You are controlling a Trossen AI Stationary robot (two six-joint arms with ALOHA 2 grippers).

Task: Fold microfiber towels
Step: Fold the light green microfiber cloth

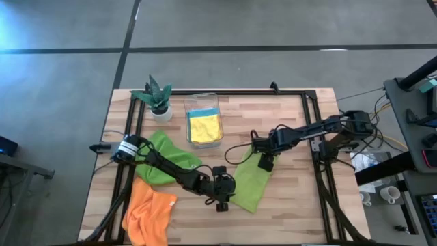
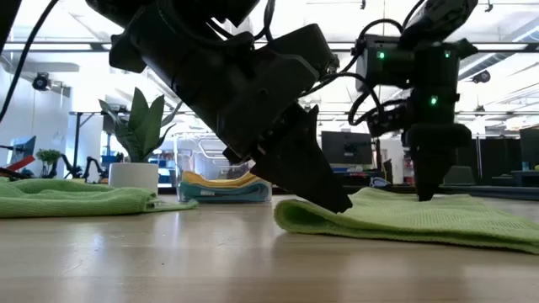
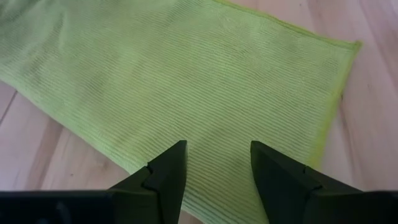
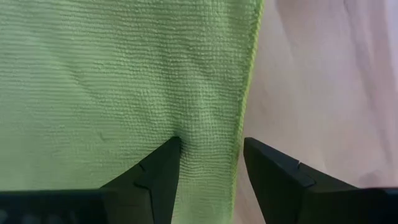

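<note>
A lime green towel (image 1: 250, 182), folded into a long strip, lies flat on the wooden table, right of the middle. My left gripper (image 1: 222, 198) stands open at its near left edge, slanting down onto it (image 3: 217, 158). At the strip's far end, my right gripper (image 1: 265, 162) points down, open, and straddles a long edge (image 4: 208, 149). A darker green towel (image 1: 164, 158) lies under my left arm. An orange towel (image 1: 149, 213) is bunched at the near left. Yellow and blue towels (image 1: 204, 127) lie in the clear bin. My left gripper has its open fingertips (image 2: 339, 202) down on the lime towel near its near left edge (image 3: 134, 163), slanting in from the table's left. The towel lies flat on the table. My right gripper comes from above. One fingertip (image 4: 169, 149) dents the towel just inside its long edge (image 4: 239, 134), and the other (image 4: 252, 149) stands on the bare wood beside it.
A small potted plant (image 1: 157, 97) stands at the far left beside the clear bin (image 1: 203, 102). A black frame rail (image 1: 311, 123) borders the table. Bare wood shows at the near middle and on the right of the lime towel.
</note>
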